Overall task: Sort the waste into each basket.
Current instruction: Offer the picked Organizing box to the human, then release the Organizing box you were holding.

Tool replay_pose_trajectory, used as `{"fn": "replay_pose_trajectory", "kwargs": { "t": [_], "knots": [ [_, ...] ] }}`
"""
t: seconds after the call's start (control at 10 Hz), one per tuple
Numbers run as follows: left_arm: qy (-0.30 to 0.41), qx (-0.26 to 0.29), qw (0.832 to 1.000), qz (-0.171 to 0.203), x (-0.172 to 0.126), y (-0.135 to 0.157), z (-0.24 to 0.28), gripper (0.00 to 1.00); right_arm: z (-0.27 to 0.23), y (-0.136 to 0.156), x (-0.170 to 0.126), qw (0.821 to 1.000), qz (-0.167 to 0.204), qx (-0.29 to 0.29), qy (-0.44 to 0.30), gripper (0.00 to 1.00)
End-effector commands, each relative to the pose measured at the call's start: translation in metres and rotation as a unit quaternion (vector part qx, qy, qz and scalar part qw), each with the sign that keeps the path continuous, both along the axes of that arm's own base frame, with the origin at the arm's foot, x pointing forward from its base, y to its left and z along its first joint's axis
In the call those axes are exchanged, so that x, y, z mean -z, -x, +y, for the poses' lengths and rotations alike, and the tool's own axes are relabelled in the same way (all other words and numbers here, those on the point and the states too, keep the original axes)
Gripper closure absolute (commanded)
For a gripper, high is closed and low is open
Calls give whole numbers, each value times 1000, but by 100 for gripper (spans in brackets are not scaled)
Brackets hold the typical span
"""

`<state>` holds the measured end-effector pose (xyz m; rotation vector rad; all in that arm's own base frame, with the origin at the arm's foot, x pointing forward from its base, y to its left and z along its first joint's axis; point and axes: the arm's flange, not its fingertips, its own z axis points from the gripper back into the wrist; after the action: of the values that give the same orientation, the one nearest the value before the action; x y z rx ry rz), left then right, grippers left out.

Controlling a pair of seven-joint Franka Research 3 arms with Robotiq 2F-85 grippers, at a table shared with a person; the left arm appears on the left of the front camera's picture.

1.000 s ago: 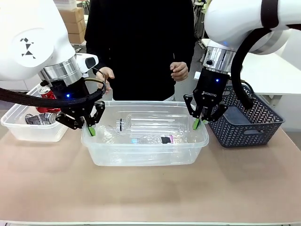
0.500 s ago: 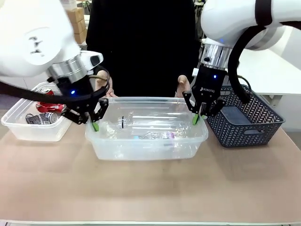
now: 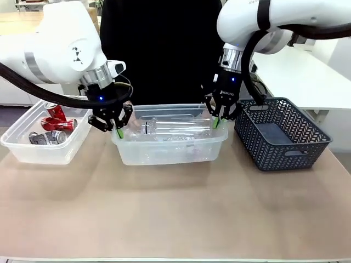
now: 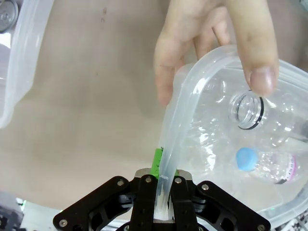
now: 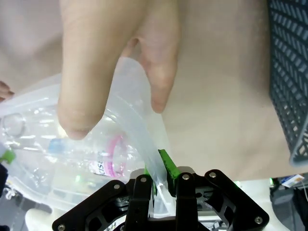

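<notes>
1. The near part of the worktop [image 3: 175, 213] is seen bare.
2. The middle clear tub [image 3: 170, 148] is seen on the worktop, with clear plastic bottles [image 3: 175, 129] lying inside it; the left claw [image 3: 117, 130] is pressed together on its left rim, the rim being pinched between the green pads [image 4: 156, 163] in the left wrist view; the right claw [image 3: 215, 120] is pinched on its right rim, as is shown in the right wrist view [image 5: 159, 180].
3. A second clear tub [image 3: 33, 150] is seen at the left, apart from the middle one; red cans [image 3: 59, 118] and a silver-black can [image 3: 41, 138] are held in it.
4. A dark mesh basket [image 3: 282, 134] is seen at the right, just beside the middle tub.
5. The person's hands are laid on the far corners of the middle tub: one hand [image 4: 211, 45] by the left claw, another hand [image 5: 115, 53] by the right claw.
</notes>
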<state>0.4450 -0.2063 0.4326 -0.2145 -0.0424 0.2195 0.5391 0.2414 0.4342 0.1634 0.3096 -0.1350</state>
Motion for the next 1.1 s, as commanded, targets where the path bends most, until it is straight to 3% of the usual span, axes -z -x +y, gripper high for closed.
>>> {"fn": "replay_pose_trajectory", "kwargs": {
  "t": [0.0, 1.0],
  "knots": [
    [-7, 11, 1000, -10, -10, 6, -3, 96, 0, 7, -11, 1000, -9, -2, 1, 94],
    [-7, 11, 1000, -10, -10, 6, -3, 96, 0, 7, -11, 1000, -9, -2, 1, 94]
  ]
}}
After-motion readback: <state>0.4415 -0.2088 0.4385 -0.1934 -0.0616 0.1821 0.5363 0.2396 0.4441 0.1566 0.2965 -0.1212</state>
